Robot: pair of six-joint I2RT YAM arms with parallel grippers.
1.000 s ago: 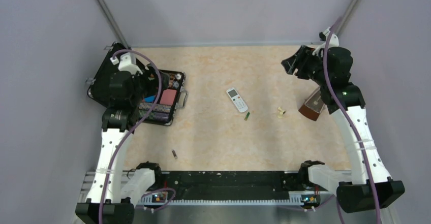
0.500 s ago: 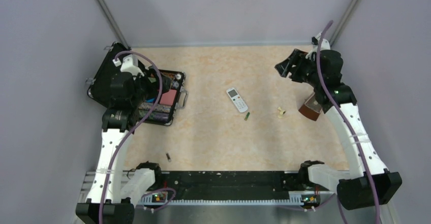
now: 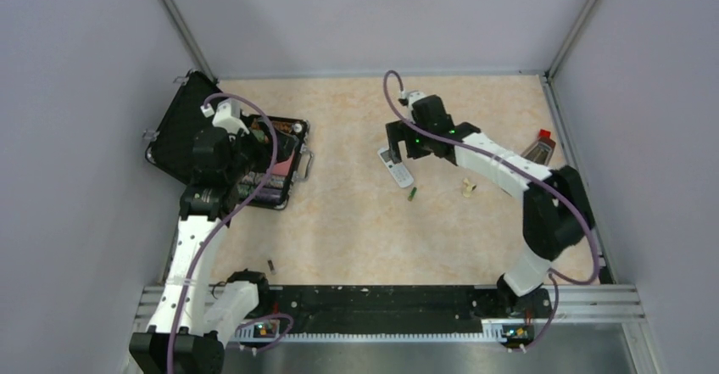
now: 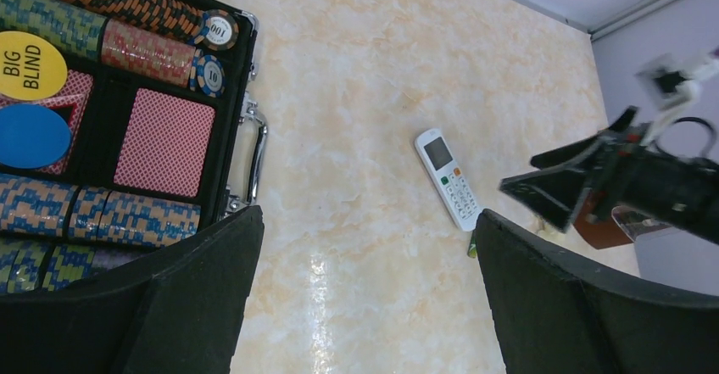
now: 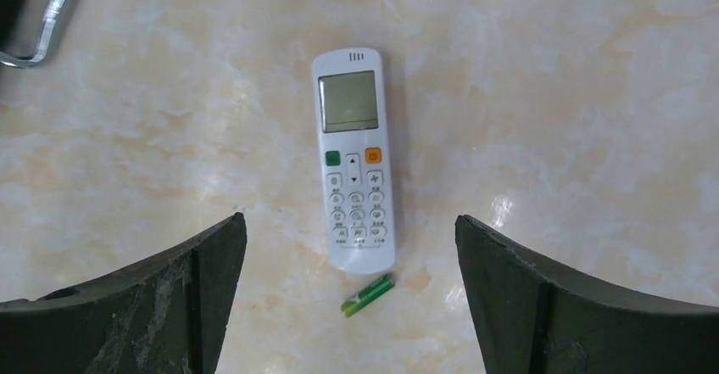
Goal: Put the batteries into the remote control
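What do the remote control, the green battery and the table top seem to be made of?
The remote control looks like smooth white plastic with a slight sheen. The green battery is probably metal in a shiny green wrap, though too small to be sure. The table top is glossy, beige, marble-patterned, with light reflections; likely laminate.

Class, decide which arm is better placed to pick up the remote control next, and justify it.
Right. The right gripper, open, hangs directly above the white oblong plastic remote control and slim green battery; the left gripper is off by the black chip case.
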